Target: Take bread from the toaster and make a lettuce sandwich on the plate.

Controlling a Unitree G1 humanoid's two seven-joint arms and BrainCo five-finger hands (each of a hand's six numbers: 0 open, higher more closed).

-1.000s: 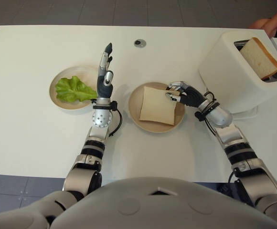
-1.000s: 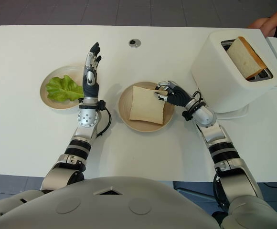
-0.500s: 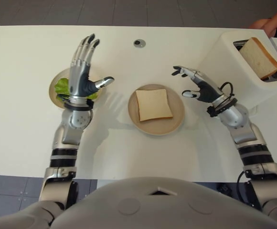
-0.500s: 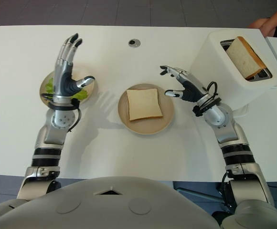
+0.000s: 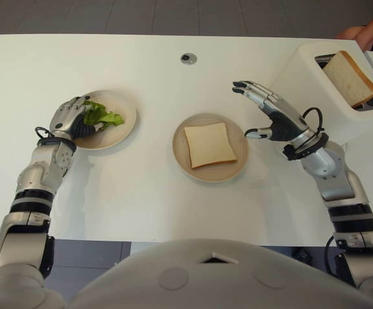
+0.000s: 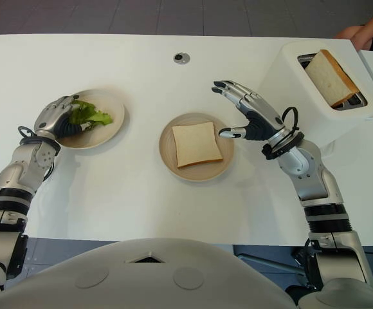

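The bread slice (image 5: 209, 145) has been left on the centre plate (image 5: 225, 172). The right hand (image 5: 273, 116) has been lifted off it, fingers spread wide. At centre left, the left hand (image 5: 69, 119) has been lowered and closed on the lettuce (image 5: 106, 117), so layering is judged next.

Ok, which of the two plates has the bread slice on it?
The centre plate, near the right hand; the other plate, at the left hand, holds lettuce.

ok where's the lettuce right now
The lettuce is on the small plate at the left, its left end in the left hand; the bread plate sits to its right.
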